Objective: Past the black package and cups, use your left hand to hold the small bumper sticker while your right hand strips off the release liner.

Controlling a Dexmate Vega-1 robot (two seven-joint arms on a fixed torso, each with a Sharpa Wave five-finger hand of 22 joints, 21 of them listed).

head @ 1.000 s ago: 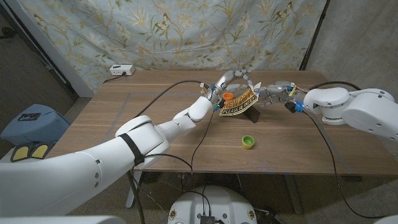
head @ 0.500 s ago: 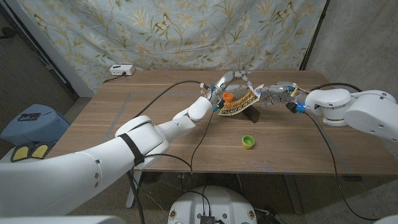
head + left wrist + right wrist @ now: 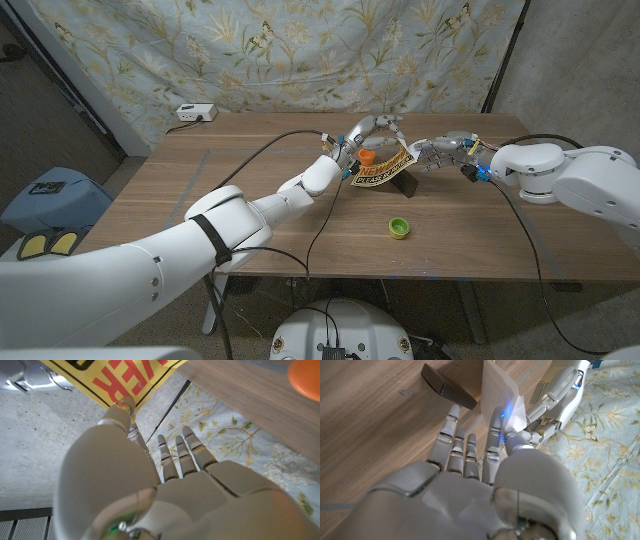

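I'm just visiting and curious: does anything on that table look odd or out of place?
Nothing looks spilled or broken. The yellow sticker is held up off the table between the left robot hand and the right robot hand. The one stray-looking thing is a green cup, alone near the table's front edge.

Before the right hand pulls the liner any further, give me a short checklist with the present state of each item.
1. Left hand holds the bumper sticker: ok; in the left wrist view a fingertip presses its yellow edge.
2. Right hand holds the sticker's other end: ok; the right wrist view shows pale backing between its fingers.
3. Liner already separating from the sticker: cannot tell.
4. Sticker is up off the table: ok.
5. Black package under the sticker stays out of the way: cannot tell, it lies close beneath.
6. Green cup stands apart from both hands: ok.
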